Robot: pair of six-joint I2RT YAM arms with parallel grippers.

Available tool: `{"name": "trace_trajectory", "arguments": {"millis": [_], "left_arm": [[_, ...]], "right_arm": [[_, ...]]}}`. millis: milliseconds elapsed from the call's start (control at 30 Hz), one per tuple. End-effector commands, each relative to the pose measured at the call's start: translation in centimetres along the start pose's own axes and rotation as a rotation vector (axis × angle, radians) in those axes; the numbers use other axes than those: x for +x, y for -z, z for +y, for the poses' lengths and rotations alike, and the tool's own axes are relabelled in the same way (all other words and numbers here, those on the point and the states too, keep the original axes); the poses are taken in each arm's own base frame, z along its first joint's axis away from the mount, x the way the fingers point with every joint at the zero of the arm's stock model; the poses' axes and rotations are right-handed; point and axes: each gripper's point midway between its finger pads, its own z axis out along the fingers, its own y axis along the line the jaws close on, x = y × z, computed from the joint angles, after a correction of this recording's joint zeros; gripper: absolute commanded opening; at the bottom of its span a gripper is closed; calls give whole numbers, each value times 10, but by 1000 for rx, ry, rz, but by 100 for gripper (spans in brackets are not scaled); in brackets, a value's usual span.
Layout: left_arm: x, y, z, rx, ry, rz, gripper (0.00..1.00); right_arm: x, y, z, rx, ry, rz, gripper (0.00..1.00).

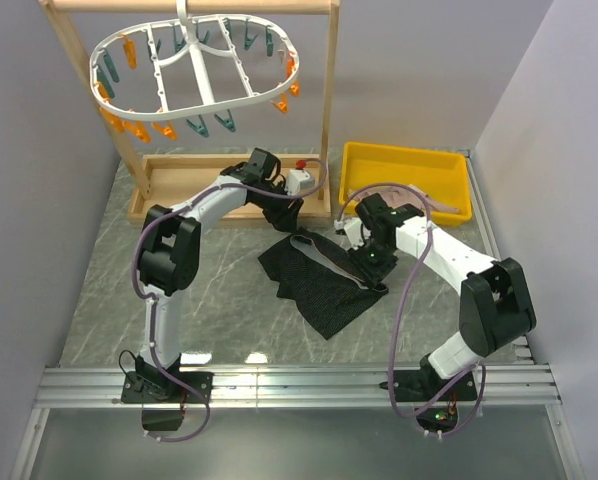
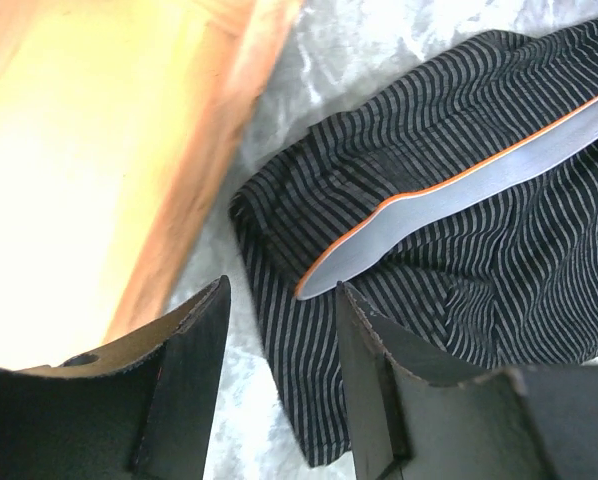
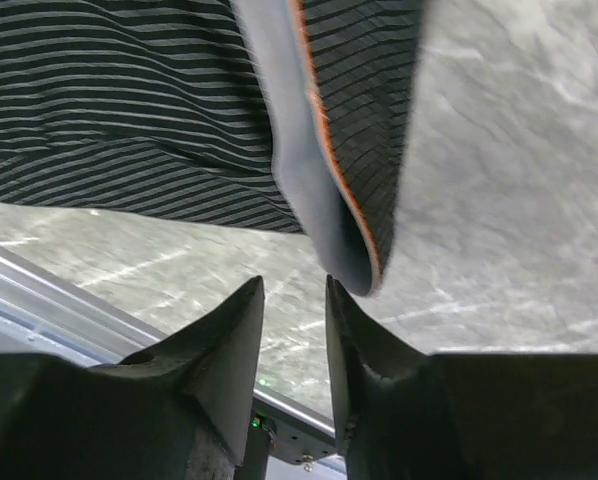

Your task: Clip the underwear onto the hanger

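The underwear (image 1: 314, 285), black striped with a grey, orange-edged waistband, lies crumpled flat on the marble table between the two arms. The hanger (image 1: 194, 75), a white oval rack with orange and teal pegs, hangs from the wooden frame at the back left. My left gripper (image 1: 282, 215) is low over the underwear's far left corner. In the left wrist view it (image 2: 282, 290) is open, with bare table and the cloth's edge (image 2: 309, 330) in its gap. My right gripper (image 3: 293, 285) is open and empty, and the waistband's folded end (image 3: 344, 250) sits just past its right fingertip.
The wooden frame's base tray (image 1: 179, 190) stands right behind the left gripper and fills the left of the left wrist view (image 2: 99, 150). A yellow bin (image 1: 409, 180) sits at the back right. The table's metal rail (image 1: 299, 385) runs along the near edge.
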Motion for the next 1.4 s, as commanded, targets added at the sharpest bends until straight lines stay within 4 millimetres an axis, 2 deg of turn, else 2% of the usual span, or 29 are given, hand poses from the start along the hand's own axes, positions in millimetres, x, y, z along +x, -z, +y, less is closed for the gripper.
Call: {"name": "trace_trajectory", "arguments": {"millis": [0,167,200,333,500,667,700,800,833,900,1000,1200,1233,1367], "left_arm": [[-18,21,-8,17,-9,-62,52],[-14,24,-8,14,0,-65,54],[-15,24,-9,13,-5,-70,60],[-11,26,-8,8,-7,-67,63],[-9,28,-6,9,0,-67,64],[-5,28,-1,4,13,-68,64],[-7,29,-1,5,15,-72,69],[-8,30,2,6,33,-80,72],[-6,29,3,6,39,-78,79],[-8,31,6,-9,39,-87,81],[-9,33,11,-35,31,-95,81],[-14,37,5,-16,-33,-120,78],[-11,36,1,1,-96,-116,77],[-21,45,-20,-7,-350,-166,77]], "right_arm": [[-25,10,10,3,13,-80,38],[-29,-11,8,-1,-14,-37,37],[-32,-14,7,0,-18,-41,37],[-39,-27,4,5,-38,-32,37],[-46,-34,3,4,-48,-36,36],[-45,-43,3,-4,-61,-24,38],[-46,-45,3,-5,-62,-23,38],[-45,-50,3,-14,-69,-11,39],[-45,-52,4,-15,-67,-7,39],[-44,-54,3,-15,-68,-3,39],[-43,-54,6,-26,-74,3,39],[-45,-32,8,1,-74,-42,39],[-46,-27,9,1,-74,-56,39],[-48,-10,14,-4,-97,-87,40]]}}
